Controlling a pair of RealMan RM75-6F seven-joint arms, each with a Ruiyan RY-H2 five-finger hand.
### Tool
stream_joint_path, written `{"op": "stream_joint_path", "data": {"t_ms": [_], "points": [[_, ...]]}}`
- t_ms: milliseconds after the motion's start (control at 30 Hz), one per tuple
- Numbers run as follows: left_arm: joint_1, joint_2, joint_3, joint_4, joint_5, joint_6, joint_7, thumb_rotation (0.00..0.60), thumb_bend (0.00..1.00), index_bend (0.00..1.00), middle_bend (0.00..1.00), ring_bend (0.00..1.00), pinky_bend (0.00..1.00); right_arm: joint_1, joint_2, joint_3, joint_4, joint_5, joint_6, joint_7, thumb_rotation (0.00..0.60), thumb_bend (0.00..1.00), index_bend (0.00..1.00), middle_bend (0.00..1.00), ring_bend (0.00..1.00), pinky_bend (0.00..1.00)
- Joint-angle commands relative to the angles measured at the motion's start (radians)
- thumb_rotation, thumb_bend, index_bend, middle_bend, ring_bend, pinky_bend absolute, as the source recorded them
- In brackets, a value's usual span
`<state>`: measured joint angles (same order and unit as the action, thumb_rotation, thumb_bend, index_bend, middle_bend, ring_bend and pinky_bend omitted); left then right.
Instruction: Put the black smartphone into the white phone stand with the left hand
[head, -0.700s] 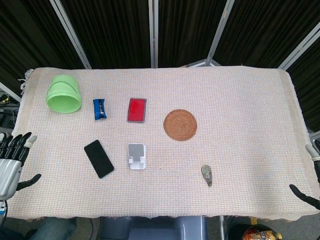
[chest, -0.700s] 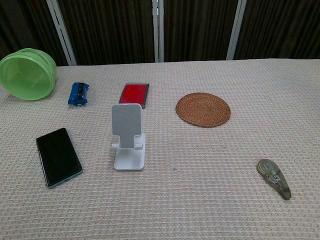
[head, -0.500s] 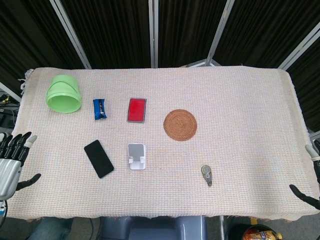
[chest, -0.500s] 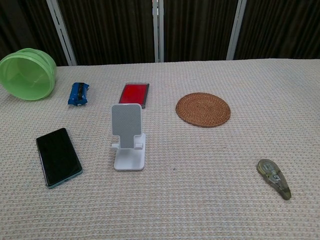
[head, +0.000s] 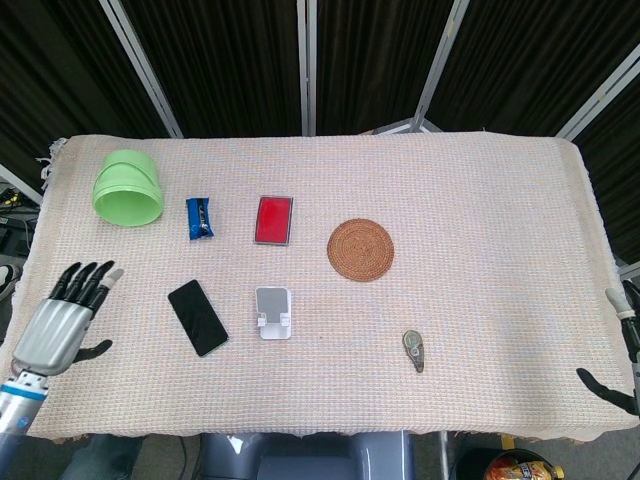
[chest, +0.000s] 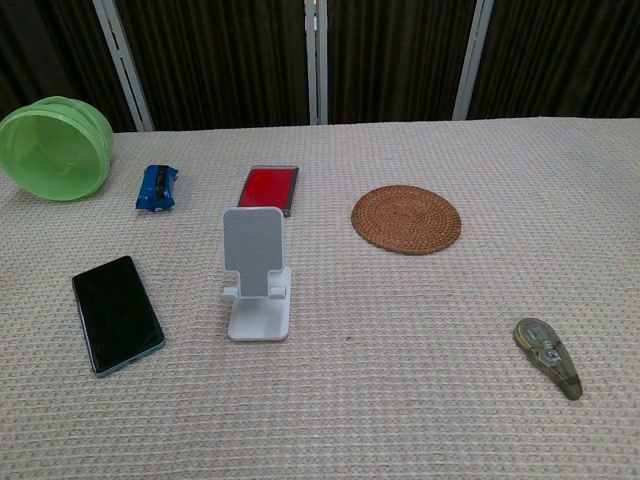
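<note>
Head view: flat black smartphone lies face up on the cloth, just right of the left hand and apart from it; hand empty, fingers spread. White plastic phone stand sits upright just beyond the phone, further right. Step looks like the approach; next the hand needs to reach over & grip the phone edges. Right hand at right edge, can't tell its state. Beige woven tablecloth, dark curtains behind.
</note>
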<state>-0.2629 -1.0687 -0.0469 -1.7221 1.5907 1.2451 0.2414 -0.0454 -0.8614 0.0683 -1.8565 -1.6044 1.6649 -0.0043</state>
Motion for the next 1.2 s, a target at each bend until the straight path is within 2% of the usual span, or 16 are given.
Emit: {"op": "stream_joint_path", "data": {"t_ms": [33,200,367,533,867,1067,1167,1200], "points": [[-0.152,-0.100,0.002,0.166,0.066,-0.177,-0.045,0.600,0.00,0.08,0.00,0.05,0.17,0.015,-0.003,0.010,-0.007,0.028,-0.025,-0.013,0.600,0.00,0.00,0.00,0.00,0.00],[-0.256,-0.200,0.030,0.364,0.188,-0.228,-0.116,0.600,0.00,0.18,0.03,0.14,0.26,0.025,-0.011,0.023,-0.009,0.073,-0.048,-0.043,0.600,0.00,0.00,0.00,0.00,0.00],[-0.331,-0.292,0.074,0.540,0.283,-0.236,-0.210,0.600,0.00,0.21,0.05,0.16,0.29,0.029,-0.018,0.031,-0.010,0.111,-0.060,-0.069,0.600,0.00,0.00,0.00,0.00,0.00],[-0.377,-0.368,0.111,0.678,0.326,-0.243,-0.273,0.600,0.00,0.23,0.06,0.17,0.30,0.033,-0.024,0.037,-0.009,0.140,-0.070,-0.088,0.600,0.00,0.00,0.00,0.00,0.00],[-0.436,-0.456,0.186,0.842,0.399,-0.207,-0.342,0.600,0.00,0.29,0.09,0.19,0.32,0.038,-0.028,0.045,-0.008,0.175,-0.085,-0.101,0.600,0.00,0.00,0.00,0.00,0.00],[-0.454,-0.485,0.209,0.880,0.405,-0.201,-0.358,0.600,0.00,0.29,0.10,0.20,0.32,0.038,-0.027,0.046,-0.008,0.181,-0.087,-0.101,0.600,0.00,0.00,0.00,0.00,0.00],[-0.459,-0.496,0.216,0.893,0.402,-0.199,-0.361,0.600,0.00,0.35,0.20,0.28,0.35,0.038,-0.026,0.046,-0.008,0.183,-0.087,-0.099,0.600,0.00,0.00,0.00,0.00,0.00],[-0.462,-0.500,0.220,0.897,0.402,-0.194,-0.363,0.600,0.00,0.40,0.26,0.33,0.37,0.038,-0.026,0.046,-0.008,0.183,-0.088,-0.098,0.600,0.00,0.00,0.00,0.00,0.00]]}}
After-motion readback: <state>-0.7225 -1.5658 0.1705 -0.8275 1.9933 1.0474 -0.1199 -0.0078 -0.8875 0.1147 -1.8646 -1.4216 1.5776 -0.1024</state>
